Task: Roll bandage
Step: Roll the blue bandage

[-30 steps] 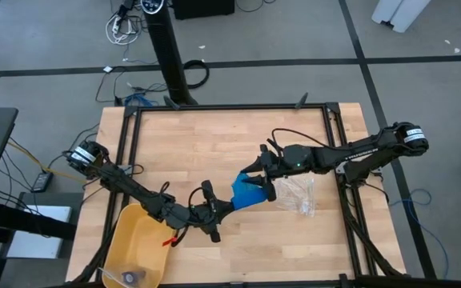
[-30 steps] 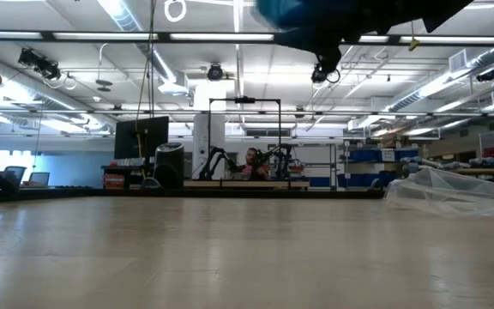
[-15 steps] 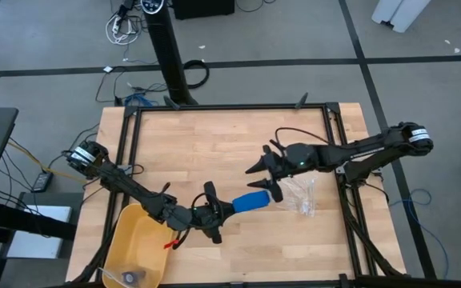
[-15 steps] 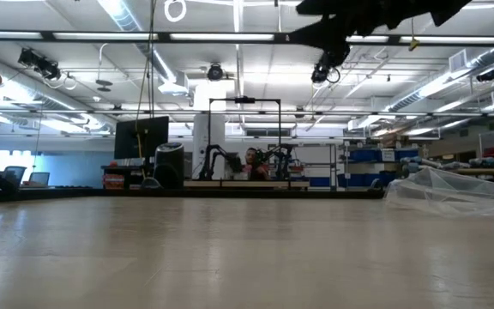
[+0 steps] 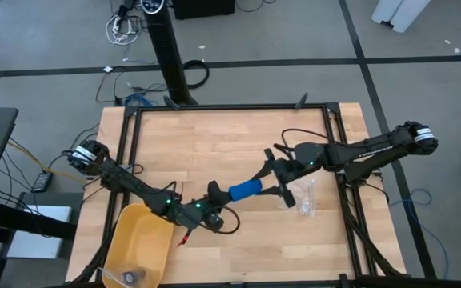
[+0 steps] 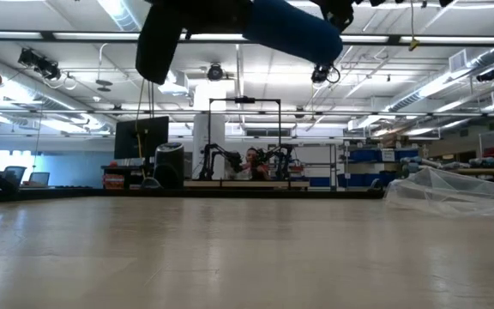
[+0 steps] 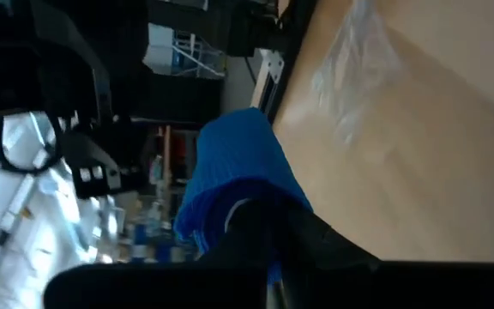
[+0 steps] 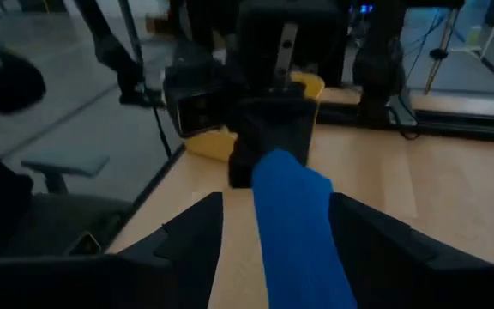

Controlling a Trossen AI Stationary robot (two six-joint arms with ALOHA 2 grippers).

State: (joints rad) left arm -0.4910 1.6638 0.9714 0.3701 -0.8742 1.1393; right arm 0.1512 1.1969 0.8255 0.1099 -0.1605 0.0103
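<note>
The left pincer (image 5: 217,202), low in the middle of the high view, is clamped tight on one end of the bandage (image 5: 245,190), which sticks out from it toward the right as a compact bright blue tube held well up off the surface (image 5: 214,144). The right pincer (image 5: 272,181) sits at the tube's other end with its two fingers spread wide, one to each side of the blue cloth; its wrist view shows the bandage (image 8: 298,227) running between the fingers without either one pressing on it. To do this step well, the right pincer should probably close squarely on the free end while the left keeps a firm hold, so the tube stays tight and no layer slips loose. A clear plastic bag (image 5: 304,198) lies just right of the right pincer, and a yellow bin (image 5: 138,240) sits at the lower left. A second ago the bandage was a loose, crumpled blue bunch pinched by the right pincer; now it is a tidy tube, and the right fingers have let go and spread.
</note>
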